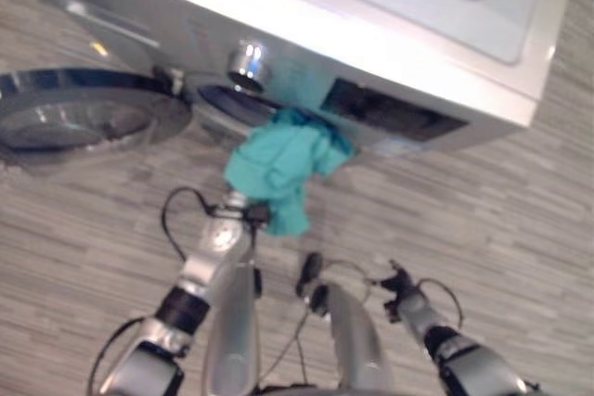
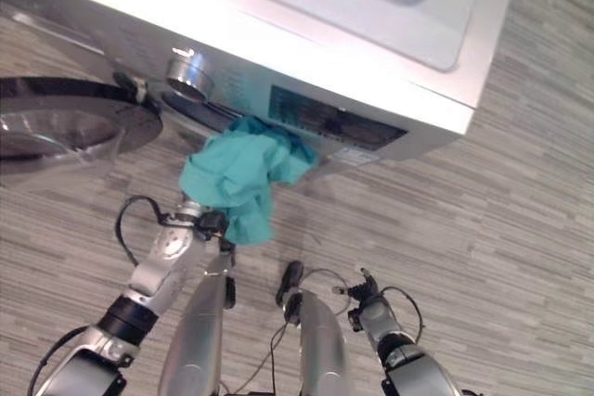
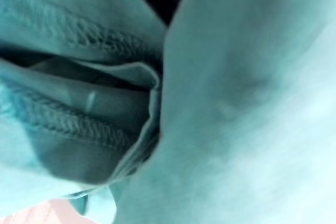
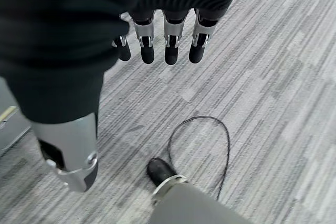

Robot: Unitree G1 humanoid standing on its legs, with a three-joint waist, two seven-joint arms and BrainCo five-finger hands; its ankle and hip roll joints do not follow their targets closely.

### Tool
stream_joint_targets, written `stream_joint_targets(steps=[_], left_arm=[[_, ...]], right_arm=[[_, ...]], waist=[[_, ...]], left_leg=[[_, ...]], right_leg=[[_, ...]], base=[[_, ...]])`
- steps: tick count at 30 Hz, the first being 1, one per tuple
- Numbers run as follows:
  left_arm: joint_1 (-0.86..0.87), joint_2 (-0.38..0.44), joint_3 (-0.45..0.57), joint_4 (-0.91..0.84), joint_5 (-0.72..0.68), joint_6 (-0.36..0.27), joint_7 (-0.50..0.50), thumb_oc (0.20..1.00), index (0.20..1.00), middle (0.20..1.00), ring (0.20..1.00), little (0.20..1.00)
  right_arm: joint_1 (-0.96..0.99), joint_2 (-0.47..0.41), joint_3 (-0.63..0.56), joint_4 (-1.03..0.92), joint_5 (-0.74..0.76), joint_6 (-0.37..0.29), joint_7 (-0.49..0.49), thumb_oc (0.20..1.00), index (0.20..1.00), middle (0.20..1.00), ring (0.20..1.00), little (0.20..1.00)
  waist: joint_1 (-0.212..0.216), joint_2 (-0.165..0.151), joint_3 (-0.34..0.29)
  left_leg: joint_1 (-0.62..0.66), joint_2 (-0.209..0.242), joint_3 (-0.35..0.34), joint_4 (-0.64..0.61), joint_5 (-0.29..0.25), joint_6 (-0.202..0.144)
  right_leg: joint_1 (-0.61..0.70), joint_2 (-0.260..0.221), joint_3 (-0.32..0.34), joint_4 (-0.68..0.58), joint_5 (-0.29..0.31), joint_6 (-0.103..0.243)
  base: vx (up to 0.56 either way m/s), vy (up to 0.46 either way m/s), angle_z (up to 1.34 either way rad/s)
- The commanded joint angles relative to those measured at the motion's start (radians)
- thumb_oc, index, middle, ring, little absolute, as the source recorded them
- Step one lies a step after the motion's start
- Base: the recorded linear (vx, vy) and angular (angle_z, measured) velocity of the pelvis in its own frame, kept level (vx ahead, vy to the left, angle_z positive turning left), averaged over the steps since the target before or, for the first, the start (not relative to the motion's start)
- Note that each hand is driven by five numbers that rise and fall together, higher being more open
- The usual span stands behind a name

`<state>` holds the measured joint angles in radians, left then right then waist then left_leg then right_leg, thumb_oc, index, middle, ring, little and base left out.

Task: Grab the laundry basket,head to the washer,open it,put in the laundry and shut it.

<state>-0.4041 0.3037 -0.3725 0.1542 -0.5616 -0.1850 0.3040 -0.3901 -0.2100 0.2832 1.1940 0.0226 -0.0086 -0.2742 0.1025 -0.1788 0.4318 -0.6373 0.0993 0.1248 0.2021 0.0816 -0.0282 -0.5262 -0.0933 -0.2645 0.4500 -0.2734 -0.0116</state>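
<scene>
While the washer's (image 1: 390, 34) round door (image 1: 79, 122) is standing open at 9 o'clock, the left hand (image 1: 243, 206) is gripping a teal garment (image 1: 283, 164) at the drum mouth. Right hand (image 4: 157, 43), fingers relaxed, is hanging empty at 5 o'clock.

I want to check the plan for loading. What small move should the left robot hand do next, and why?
Probably push forward into the drum opening. The teal cloth hangs at the opening's edge, part of it still outside, and the washer door is swung open. The left robot hand's fingers are hidden in the cloth.
</scene>
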Motion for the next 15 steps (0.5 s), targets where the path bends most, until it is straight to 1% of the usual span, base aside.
stream_joint_targets(steps=[1,3,6,7,8,9,11,13,15], left_arm=[[-0.023,-0.068,-0.055,-0.066,-0.031,-0.071,0.009,0.200,0.200,0.200,0.200,0.200],[-0.042,-0.078,-0.066,-0.055,-0.040,-0.072,0.015,0.200,0.200,0.200,0.200,0.200],[-0.124,-0.111,-0.096,-0.004,-0.046,-0.071,0.044,0.200,0.200,0.200,0.200,0.200],[-0.126,-0.112,-0.096,-0.002,-0.046,-0.072,0.044,0.200,0.200,0.200,0.200,0.200],[-0.171,-0.130,-0.101,0.038,-0.044,-0.071,0.070,0.200,0.200,0.200,0.200,0.200],[-0.173,-0.132,-0.101,0.040,-0.044,-0.072,0.070,0.200,0.200,0.200,0.200,0.200],[-0.224,-0.149,-0.103,0.067,-0.038,-0.076,0.097,0.200,0.200,0.200,0.200,0.200],[-0.290,-0.168,-0.090,0.090,-0.023,-0.082,0.135,0.200,0.200,0.200,0.200,0.200],[-0.322,-0.183,-0.091,0.103,-0.020,-0.086,0.150,0.200,0.200,0.200,0.200,0.200]], right_arm=[[0.047,-0.020,0.033,-0.003,0.055,0.001,-0.036,1.000,1.000,1.000,1.000,1.000],[0.042,-0.017,0.034,-0.010,0.060,0.000,-0.040,1.000,1.000,1.000,1.000,1.000],[0.044,-0.012,0.048,-0.045,0.070,-0.005,-0.053,1.000,1.000,1.000,1.000,1.000],[0.044,-0.013,0.048,-0.047,0.070,-0.005,-0.053,1.000,1.000,1.000,1.000,1.000],[0.061,-0.014,0.045,-0.067,0.084,-0.010,-0.057,1.000,1.000,1.000,1.000,1.000],[0.061,-0.015,0.045,-0.068,0.084,-0.009,-0.057,1.000,1.000,1.000,1.000,1.000],[0.073,-0.012,0.042,-0.085,0.102,-0.014,-0.061,1.000,1.000,1.000,1.000,1.000],[0.087,-0.011,0.045,-0.120,0.106,-0.026,-0.072,1.000,1.000,1.000,1.000,1.000],[0.097,-0.007,0.051,-0.142,0.108,-0.031,-0.075,1.000,1.000,1.000,1.000,1.000]], waist=[[-0.008,0.035,-0.044],[-0.015,0.032,-0.038],[-0.040,0.012,-0.027],[-0.041,0.013,-0.030],[-0.061,0.003,-0.020],[-0.062,0.004,-0.022],[-0.082,-0.006,-0.020],[-0.108,-0.022,-0.018],[-0.122,-0.032,-0.021]], left_leg=[[-0.150,-0.035,-0.016,0.063,-0.016,0.032],[-0.160,-0.034,-0.016,0.066,-0.020,0.032],[-0.206,-0.030,-0.011,0.076,-0.028,0.038],[-0.210,-0.030,-0.012,0.077,-0.028,0.038],[-0.238,-0.026,-0.016,0.092,-0.031,0.041],[-0.242,-0.026,-0.016,0.094,-0.031,0.041],[-0.272,-0.026,-0.021,0.097,-0.034,0.042],[-0.322,-0.019,-0.024,0.111,-0.040,0.043],[-0.357,-0.015,-0.028,0.123,-0.042,0.042]], right_leg=[[0.143,0.000,-0.048,-0.126,-0.011,0.012],[0.128,0.001,-0.049,-0.118,-0.013,0.010],[0.064,0.001,-0.041,-0.098,-0.010,0.009],[0.060,0.001,-0.042,-0.096,-0.011,0.009],[0.021,0.002,-0.041,-0.074,-0.015,0.004],[0.017,0.002,-0.042,-0.072,-0.016,0.004],[-0.026,0.005,-0.040,-0.055,-0.020,-0.002],[-0.090,0.007,-0.044,-0.026,-0.023,-0.005],[-0.132,0.010,-0.052,-0.001,-0.029,-0.009]], base=[[-0.02,-0.016,0.05],[-0.03,-0.006,0.06],[-0.04,-0.006,0.00],[-0.02,-0.032,-0.03],[-0.02,-0.023,-0.05],[-0.03,-0.035,-0.07],[-0.04,-0.030,-0.05],[-0.04,-0.040,0.01],[0.00,-0.043,0.01]])
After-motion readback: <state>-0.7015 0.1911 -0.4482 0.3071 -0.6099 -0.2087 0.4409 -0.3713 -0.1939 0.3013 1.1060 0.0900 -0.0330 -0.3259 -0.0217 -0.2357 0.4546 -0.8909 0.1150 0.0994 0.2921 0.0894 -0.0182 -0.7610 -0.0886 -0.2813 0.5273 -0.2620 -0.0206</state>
